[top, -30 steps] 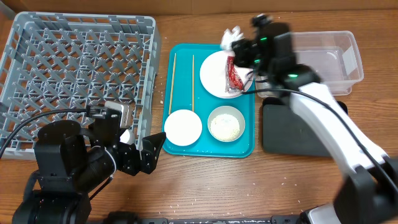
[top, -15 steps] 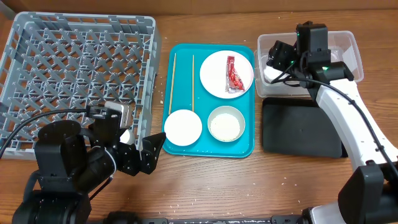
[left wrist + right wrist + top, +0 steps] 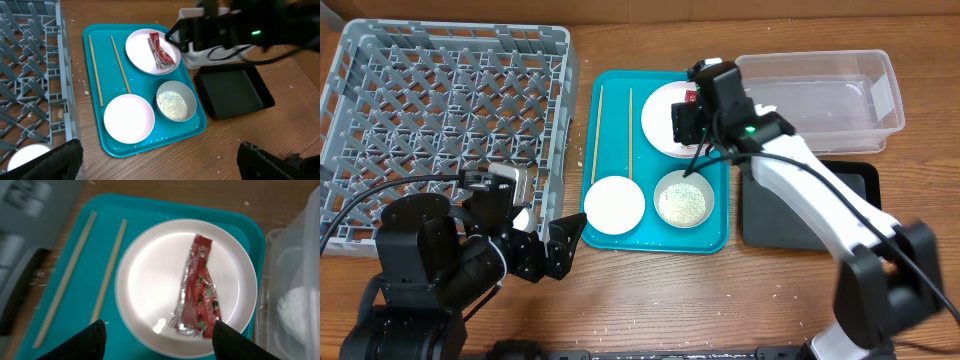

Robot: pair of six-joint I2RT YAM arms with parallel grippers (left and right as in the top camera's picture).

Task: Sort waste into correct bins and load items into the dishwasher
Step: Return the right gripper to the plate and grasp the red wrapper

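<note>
Black fingers frame the right wrist view: the right gripper is spread wide and empty, hovering directly above the white plate. The red foil wrapper lies lengthwise on the right half of that plate, between the two fingertips as seen by the wrist camera and touched by neither. The plate rests in the far right corner of the teal tray. Left of the plate, the two chopsticks lie side by side on the tray floor, roughly parallel and apart from each other. On the near half of the tray stand the white bowl, which looks empty, and just beside it the grey-green bowl, which holds the rice grains. Right of the teal tray, the clear plastic tub sits at the far side of the wooden table; a white paper scrap shows through its wall. The black tray lies just in front of the tub. The left gripper is also spread wide and empty, near the front edge of the teal tray. The dish rack occupies the left side of the table.
</note>
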